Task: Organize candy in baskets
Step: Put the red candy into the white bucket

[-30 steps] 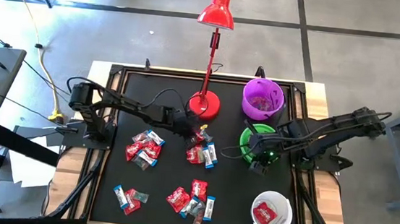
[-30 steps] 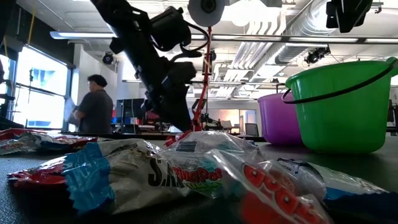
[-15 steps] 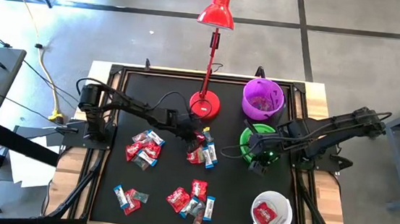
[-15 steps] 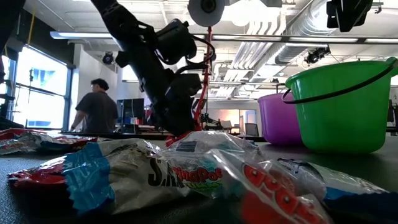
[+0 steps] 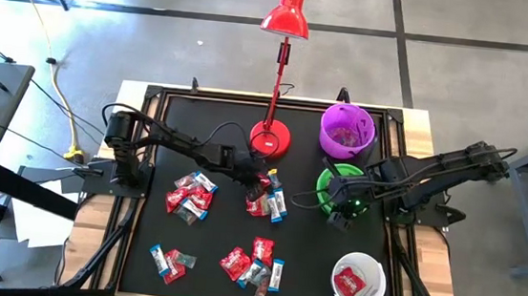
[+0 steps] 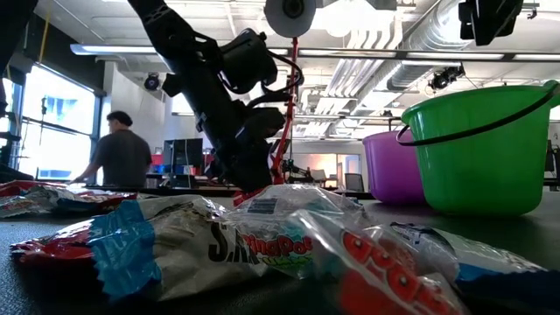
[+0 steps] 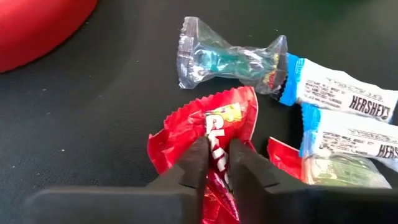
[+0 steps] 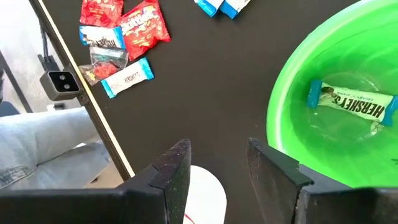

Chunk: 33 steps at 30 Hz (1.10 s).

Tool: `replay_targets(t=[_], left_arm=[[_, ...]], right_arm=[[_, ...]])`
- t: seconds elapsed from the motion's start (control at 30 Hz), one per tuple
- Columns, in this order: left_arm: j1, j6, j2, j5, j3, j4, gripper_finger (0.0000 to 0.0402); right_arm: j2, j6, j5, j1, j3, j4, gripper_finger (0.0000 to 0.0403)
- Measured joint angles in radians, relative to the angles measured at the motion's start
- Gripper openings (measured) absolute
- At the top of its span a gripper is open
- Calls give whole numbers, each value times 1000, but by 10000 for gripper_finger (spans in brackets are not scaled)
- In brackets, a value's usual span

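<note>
Left gripper [image 7: 216, 163] pinched on red candy [image 7: 211, 134] mid-tabletop, right gripper [image 8: 217, 165] wide beside green basket [image 5: 339, 186] holding one bar, most candy still loose.

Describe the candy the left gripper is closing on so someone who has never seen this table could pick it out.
Start at the red lamp base near the back middle of the black table. Just in front of it lies a small cluster of sweets, where the left gripper pinches a red candy wrapper. Its neighbours are a clear twist-wrapped sweet and two blue-and-white bars.
</note>
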Motion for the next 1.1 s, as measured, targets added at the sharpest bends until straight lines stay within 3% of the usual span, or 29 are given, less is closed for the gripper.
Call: replay_targets(t=[0.1,0.37,0.7,1.1], left_arm=[[0,-19,0,1,0,3,8],[0,-63,-6,35,33,-18,3],[-6,-98,-125,41,52,-5,2],[-26,-88,-330,32,53,1,1]], right_arm=[[0,0,0,0,0,0,151],[0,-1,0,0,0,-1,151],[0,-1,13,0,0,-5,151],[0,86,184,0,0,-26,151]])
